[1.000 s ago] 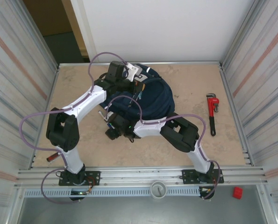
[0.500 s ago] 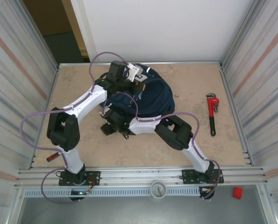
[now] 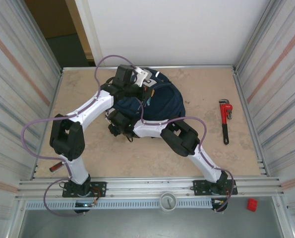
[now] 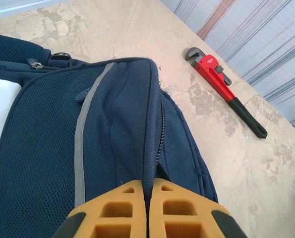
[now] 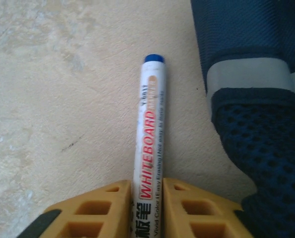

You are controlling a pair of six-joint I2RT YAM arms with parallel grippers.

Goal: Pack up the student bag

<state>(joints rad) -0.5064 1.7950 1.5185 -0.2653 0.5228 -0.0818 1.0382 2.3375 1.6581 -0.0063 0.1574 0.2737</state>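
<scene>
navy student bag pinched in left gripper; right wrist view shows right gripper clamping whiteboard marker, bag at 2 o'clock.

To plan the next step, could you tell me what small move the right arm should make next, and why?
Probably lift the whiteboard marker toward the zipper edge of the student bag, which the left gripper pinches. The right gripper is shut on the marker, and it is outside the bag, beside its fabric.
</scene>
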